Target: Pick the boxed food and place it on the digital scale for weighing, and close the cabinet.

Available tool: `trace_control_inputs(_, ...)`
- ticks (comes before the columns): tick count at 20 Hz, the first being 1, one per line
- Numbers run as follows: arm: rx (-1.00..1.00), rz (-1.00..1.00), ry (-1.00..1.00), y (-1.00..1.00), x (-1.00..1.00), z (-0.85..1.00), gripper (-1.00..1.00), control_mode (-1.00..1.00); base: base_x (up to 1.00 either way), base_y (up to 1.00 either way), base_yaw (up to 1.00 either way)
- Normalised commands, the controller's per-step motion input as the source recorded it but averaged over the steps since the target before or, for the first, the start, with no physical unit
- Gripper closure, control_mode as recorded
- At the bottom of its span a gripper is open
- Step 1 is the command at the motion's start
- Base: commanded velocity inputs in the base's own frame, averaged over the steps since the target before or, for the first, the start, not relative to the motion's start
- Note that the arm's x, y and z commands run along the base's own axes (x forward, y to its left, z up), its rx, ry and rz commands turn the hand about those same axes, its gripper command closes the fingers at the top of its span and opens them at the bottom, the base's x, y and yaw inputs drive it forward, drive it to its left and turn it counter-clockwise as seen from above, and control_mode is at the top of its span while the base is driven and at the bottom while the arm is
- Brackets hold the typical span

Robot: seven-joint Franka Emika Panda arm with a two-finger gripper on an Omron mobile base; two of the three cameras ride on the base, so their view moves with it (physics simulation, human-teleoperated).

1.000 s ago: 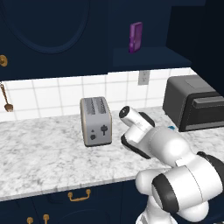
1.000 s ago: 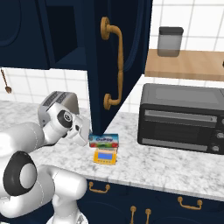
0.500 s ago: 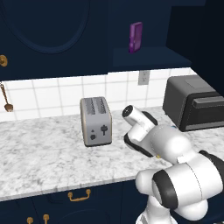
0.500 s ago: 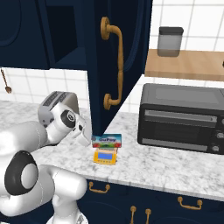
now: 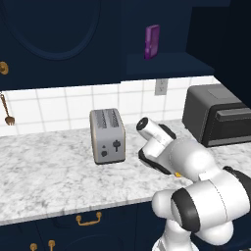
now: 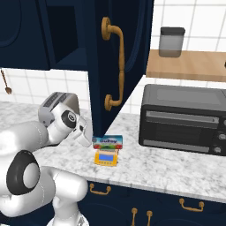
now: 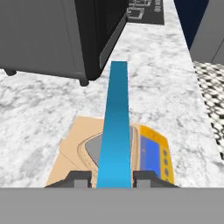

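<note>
A: While the boxed food (image 7: 114, 127) stands on edge over the digital scale (image 6: 107, 157), what has changed?

B: The pincer (image 7: 112, 178) has begun to spread; its tips flank the carton, contact unclear.

A: Meaning?

B: Placement is probably finishing. The cabinet (image 6: 115, 66) door remains open above the worktop (image 6: 176, 165).

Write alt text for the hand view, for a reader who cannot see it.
The thin blue edge of the boxed food stands between the gripper fingertips, over the grey plate of the orange digital scale. Marble counter stretches ahead, with a black toaster oven at upper left.
</note>
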Motion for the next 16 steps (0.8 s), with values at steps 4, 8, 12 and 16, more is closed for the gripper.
trace_control_inputs(4, 0.0, 0.0, -0.04, 0.0, -0.07, 0.0, -1.0, -1.0, 0.0, 0.0, 0.0)
trace_control_inputs(8, 0.0, 0.0, -0.01, 0.0, 0.0, 0.08, -1.0, -1.0, 0.0, 0.0, 0.0)
trace_control_inputs(12, 0.0, 0.0, -0.08, 0.0, -0.08, 0.11, -1.0, -1.0, 0.0, 0.0, 0.0)
trace_control_inputs(16, -0.02, 0.0, -0.21, 0.2, -0.45, 0.57, -1.0, -1.0, 0.0, 0.0, 0.0)
